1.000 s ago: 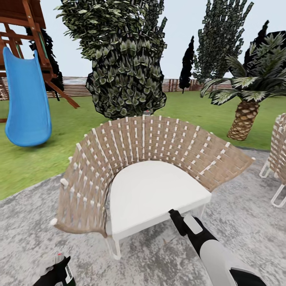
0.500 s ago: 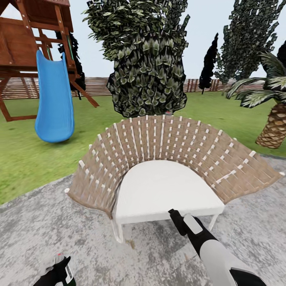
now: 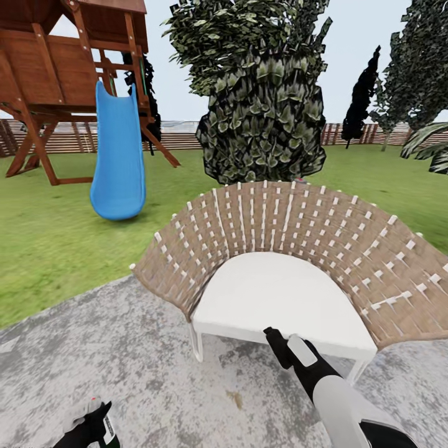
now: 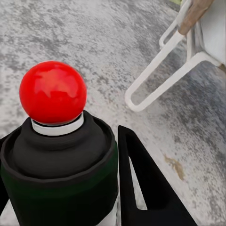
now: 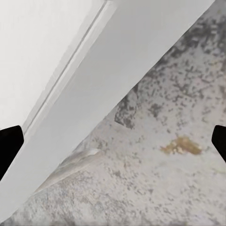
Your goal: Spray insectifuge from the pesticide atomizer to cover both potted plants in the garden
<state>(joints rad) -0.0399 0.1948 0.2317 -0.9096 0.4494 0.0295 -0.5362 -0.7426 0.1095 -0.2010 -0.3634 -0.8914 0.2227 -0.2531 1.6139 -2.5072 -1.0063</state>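
The atomizer [image 4: 59,155] sits upright in the left gripper [image 3: 93,426], low at the near left of the head view, its fingers [image 4: 146,188] clamped on the dark green body below the black neck and the red ball top. In the head view the bottle [image 3: 102,423] shows its red tip and a strip of white label over the grey stone patio [image 3: 93,348].

The right gripper [image 3: 280,345] hangs near the middle, just in front of the chair's seat edge, holding nothing; in its wrist view the two black fingertips [image 5: 9,146] stand wide apart at opposite sides, with the white seat edge and a brown stain [image 5: 181,146] on the stone between them.

A wicker chair [image 3: 292,249] with a white cushion stands on the patio ahead. Beyond it, on the lawn [image 3: 56,249], are a big leafy bush [image 3: 261,106], a wooden play tower [image 3: 56,68] with a blue slide [image 3: 118,155] at the far left, and a brown slatted fence [image 3: 68,140] along the back.
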